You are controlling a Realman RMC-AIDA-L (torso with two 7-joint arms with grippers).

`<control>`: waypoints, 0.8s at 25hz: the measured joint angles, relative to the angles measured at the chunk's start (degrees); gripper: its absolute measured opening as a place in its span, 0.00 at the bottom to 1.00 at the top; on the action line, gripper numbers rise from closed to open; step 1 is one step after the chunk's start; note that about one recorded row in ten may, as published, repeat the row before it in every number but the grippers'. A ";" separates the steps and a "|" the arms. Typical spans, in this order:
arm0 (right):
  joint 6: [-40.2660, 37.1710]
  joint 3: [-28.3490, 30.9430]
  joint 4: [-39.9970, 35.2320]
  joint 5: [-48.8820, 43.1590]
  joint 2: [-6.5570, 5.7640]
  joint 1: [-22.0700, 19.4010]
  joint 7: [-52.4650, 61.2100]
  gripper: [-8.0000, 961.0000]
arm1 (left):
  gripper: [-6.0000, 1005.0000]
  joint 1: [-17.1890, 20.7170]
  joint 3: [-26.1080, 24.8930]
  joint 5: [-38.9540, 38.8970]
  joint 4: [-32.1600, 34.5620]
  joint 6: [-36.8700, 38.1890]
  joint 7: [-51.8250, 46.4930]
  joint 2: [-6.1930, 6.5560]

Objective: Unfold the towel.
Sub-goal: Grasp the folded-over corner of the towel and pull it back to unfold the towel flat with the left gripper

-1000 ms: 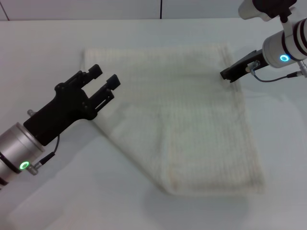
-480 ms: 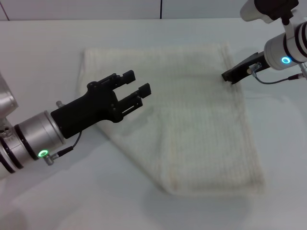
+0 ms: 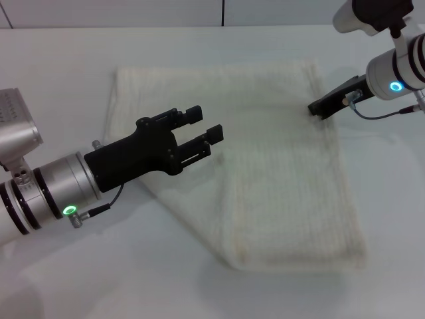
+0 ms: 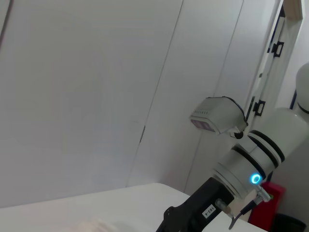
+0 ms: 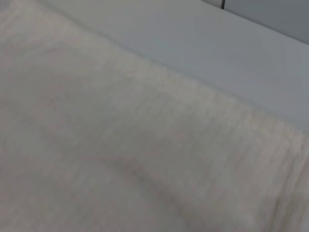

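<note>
Left claw (image 3: 204, 125) moved further over the towel (image 3: 279, 173), jaws wide; right claw (image 3: 313, 107) at far edge, grip unclear.

Waffle-textured matt cloth towel (image 3: 265, 153), smooth white table (image 3: 60, 80)

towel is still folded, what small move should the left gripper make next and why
Probably lower the left gripper onto the towel and pinch the top layer. Its fingers are open and it hovers over the towel's left part, holding nothing. The towel lies folded, with a diagonal edge running toward the near corner. The right gripper sits at the far right edge.
</note>
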 joint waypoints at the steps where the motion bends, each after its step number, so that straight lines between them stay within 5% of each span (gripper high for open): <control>1: 0.01 -0.01 0.02 0.00 0.00 -0.01 0.00 0.01 | 0.46 -0.02 0.05 0.00 0.01 0.00 -0.14 0.00; 20: 0.03 -0.05 0.03 0.00 0.12 -0.40 -0.01 0.01 | 0.45 -5.28 7.12 0.09 -0.31 -2.02 -5.21 -0.32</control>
